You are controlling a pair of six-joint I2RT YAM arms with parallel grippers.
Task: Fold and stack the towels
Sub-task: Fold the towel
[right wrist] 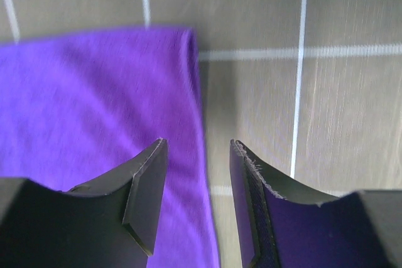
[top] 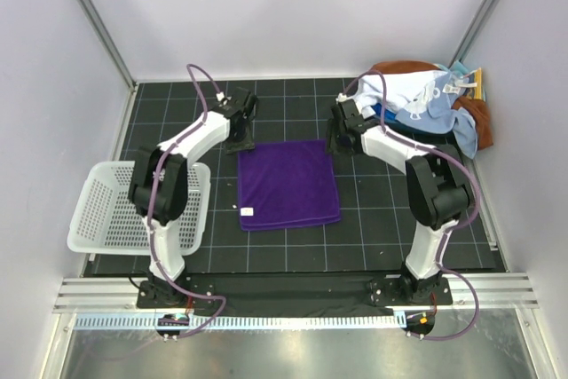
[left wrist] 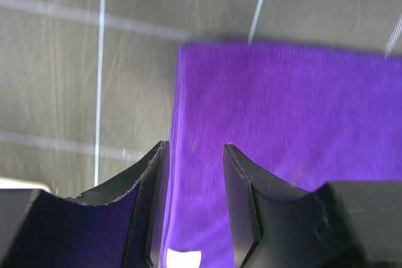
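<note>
Towels: you've got one purple towel [top: 287, 184] lying flat as a folded rectangle mid-mat, between the two arms. It has one white tag [top: 248, 211] at its near-left corner.

The rest sit in one heap [top: 430, 99] in the far-right corner. There's a rust-brown towel [top: 401, 67] at the back and light-blue cloth [top: 415, 95] on top. It's too bunched to count the pieces beyond that.

Two grippers, both at the purple towel's far edge:
- Left gripper [left wrist: 195, 149]: over the far-left corner, jaws moderately parted, nothing between them. The towel's left edge shows in the gap.
- Right gripper [right wrist: 198, 145]: over the far-right corner, jaws a bit wider, gripping nothing. The towel's right edge is under the gap.

One white slotted basket [top: 89, 219] sits near left, overlapping the mat's left edge, well apart from the purple towel.

Surface: black mat [top: 373, 237] with a pale grid.

Room: plain white walls [top: 293, 6] on three sides, two grey posts [top: 89, 15] at the far corners, and one metal rail [top: 293, 295] along the near edge by both arm bases.
</note>
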